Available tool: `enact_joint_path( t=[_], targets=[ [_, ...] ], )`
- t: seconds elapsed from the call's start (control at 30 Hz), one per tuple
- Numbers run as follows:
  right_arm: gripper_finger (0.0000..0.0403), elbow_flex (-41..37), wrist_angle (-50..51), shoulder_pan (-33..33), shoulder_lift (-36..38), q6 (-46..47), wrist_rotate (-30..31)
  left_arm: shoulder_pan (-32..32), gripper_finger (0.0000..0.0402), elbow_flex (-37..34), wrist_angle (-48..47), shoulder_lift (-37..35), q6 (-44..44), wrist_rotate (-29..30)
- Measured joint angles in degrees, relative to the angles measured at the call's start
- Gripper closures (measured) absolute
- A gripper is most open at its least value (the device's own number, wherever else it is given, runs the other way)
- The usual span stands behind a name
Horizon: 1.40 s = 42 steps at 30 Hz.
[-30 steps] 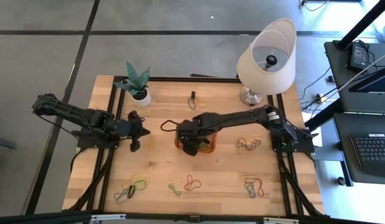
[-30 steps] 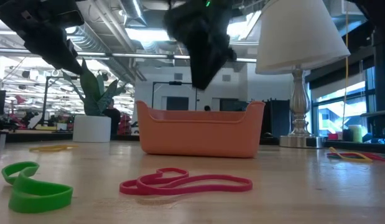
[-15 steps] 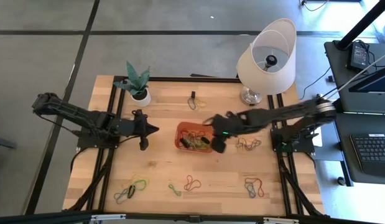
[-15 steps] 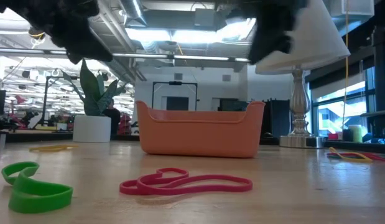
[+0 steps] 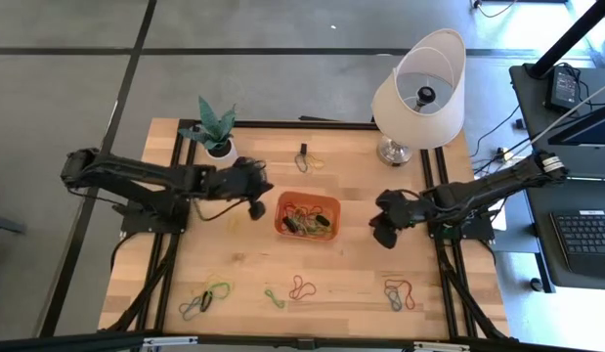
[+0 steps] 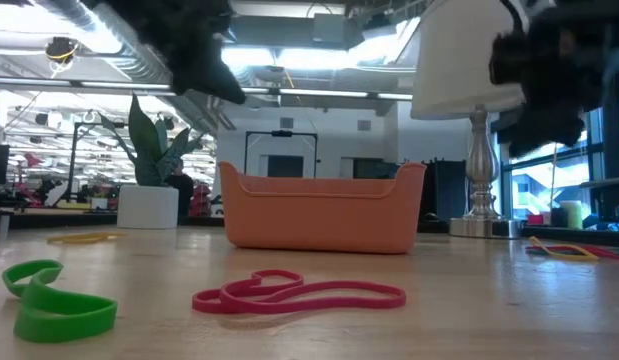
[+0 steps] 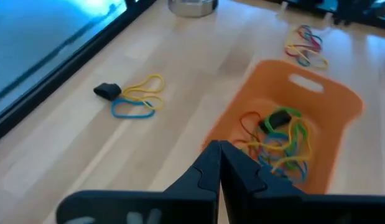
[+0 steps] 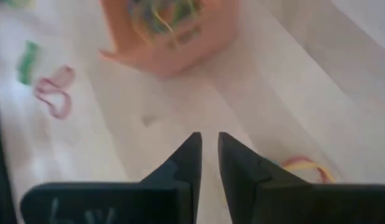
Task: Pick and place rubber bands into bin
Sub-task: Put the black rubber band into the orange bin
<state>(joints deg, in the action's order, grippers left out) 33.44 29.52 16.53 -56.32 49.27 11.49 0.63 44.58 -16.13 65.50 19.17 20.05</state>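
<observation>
Right gripper (image 5: 383, 233) nearest next bands (image 8: 306, 166)
Your R jaws narrowly parted, empty; band cluster just beside, opposite side from bin (image 5: 308, 216).

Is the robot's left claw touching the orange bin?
Apart. In the low view the left gripper hangs high in the air above the bin, with open space between them. The high view shows it beside the bin's left edge.
</observation>
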Motion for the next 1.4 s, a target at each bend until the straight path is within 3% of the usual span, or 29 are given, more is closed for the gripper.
enact_joint_path(
  t=[0.13, 0.3, 0.53, 0.8, 1.0, 1.2, 1.4],
  targets=[
    [0.0345, -3.03, -0.24, 0.01, 0.77, 2.14, -0.03, -4.58, 0.0398, 7.35, -5.60, 6.03, 0.45, -2.81],
    [0.0345, -3.75, -1.16, -0.01, 0.77, 5.09, -0.01, -10.33, 0.0398, 18.01, -12.60, 14.23, -5.97, -4.52],
    [0.0345, -3.77, -2.87, -0.15, 0.75, 4.68, 0.01, -20.11, 0.0398, 33.07, -15.28, 26.78, -9.88, -5.60],
    [0.0345, -3.77, -3.53, -0.15, 0.74, 7.76, 0.32, -28.35, 0.0379, 46.45, -17.17, 41.79, -9.50, -17.82],
    [0.0345, -3.77, -3.63, -0.15, 0.73, 11.18, 4.00, -31.76, 0.0310, 51.15, -17.40, 51.52, -6.75, -23.64],
    [0.0345, -3.77, -3.62, -0.17, 0.73, 12.01, 4.45, -33.65, 0.0245, 51.54, -19.25, 57.62, -3.84, -23.71],
    [0.0345, -3.77, -3.59, -0.17, 0.73, 12.01, 5.69, -34.56, 0.0219, 51.60, -20.03, 60.35, -3.67, -21.07]
  ],
)
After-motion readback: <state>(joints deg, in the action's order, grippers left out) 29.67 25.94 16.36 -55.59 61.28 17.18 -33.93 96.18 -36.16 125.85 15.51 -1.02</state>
